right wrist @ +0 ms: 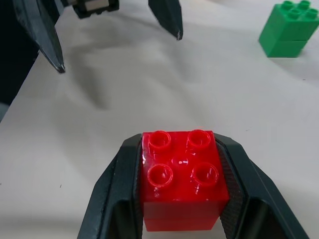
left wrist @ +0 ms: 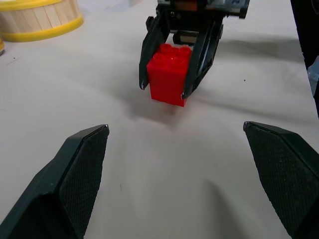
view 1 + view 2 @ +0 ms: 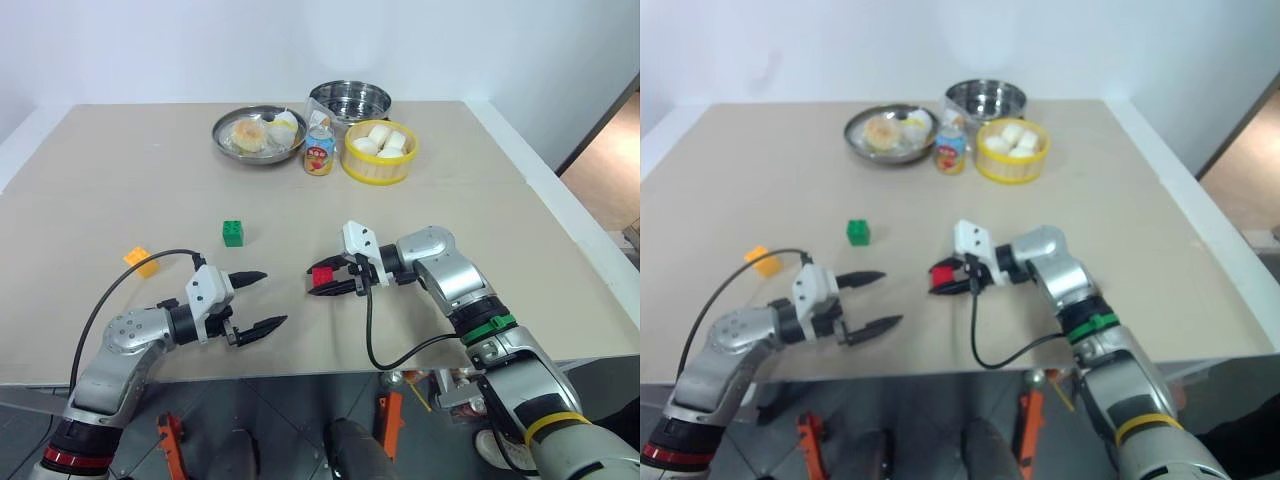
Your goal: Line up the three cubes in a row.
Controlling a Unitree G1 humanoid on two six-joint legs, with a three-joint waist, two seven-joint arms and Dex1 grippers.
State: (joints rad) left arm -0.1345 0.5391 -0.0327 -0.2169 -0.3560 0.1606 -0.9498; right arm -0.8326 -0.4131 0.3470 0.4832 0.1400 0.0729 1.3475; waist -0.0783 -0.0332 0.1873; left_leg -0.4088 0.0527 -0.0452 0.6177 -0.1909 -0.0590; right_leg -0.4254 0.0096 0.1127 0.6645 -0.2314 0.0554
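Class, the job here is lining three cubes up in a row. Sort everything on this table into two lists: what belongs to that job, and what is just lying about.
Belongs to the job:
red cube, held in the right gripper
green cube
yellow-orange cube

Lying about:
steel plate of food
small bottle
yellow basket of white buns
steel pot

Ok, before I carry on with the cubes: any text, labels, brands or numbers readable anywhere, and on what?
Small bottle between the metal plate and the yellow basket: colourful printed label, too small and blurred to read.
Red cube, green cube, yellow-orange cube: plain studs, no lettering legible.
Nothing else carries readable text.
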